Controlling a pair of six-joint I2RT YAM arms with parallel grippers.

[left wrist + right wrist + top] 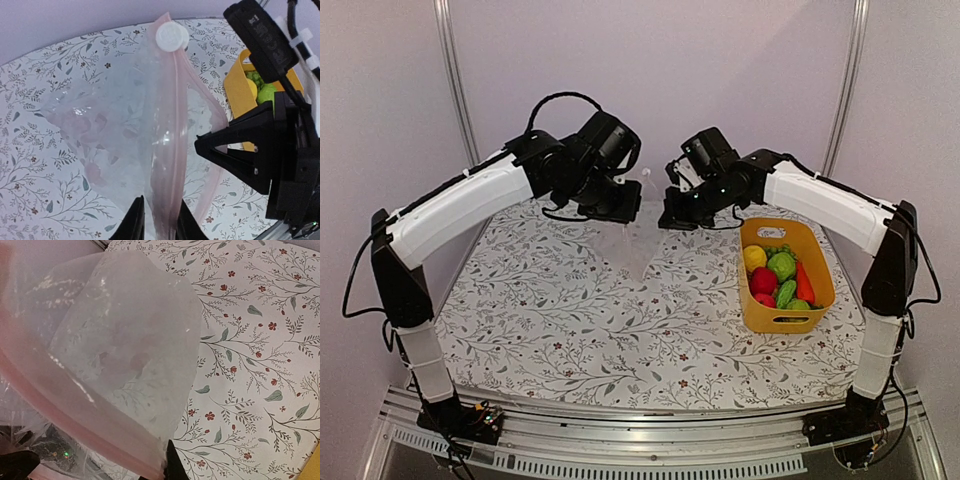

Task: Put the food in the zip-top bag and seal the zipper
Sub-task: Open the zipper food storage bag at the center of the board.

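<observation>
We see even, diffuse light, soft shadows on the worktop (570, 330), and small glints on the zip-top bag (125, 340).

The surface (570, 330) is white, printed all over with grey-green leafy sprigs and small red flowers. One thing plainly stands on it: an orange-yellow basket (770, 320), on the right side, with its long sides running front to back. Over the middle rear hangs a clear bag (632, 245). Its lower tip may just touch the surface, but I cannot tell.
</observation>
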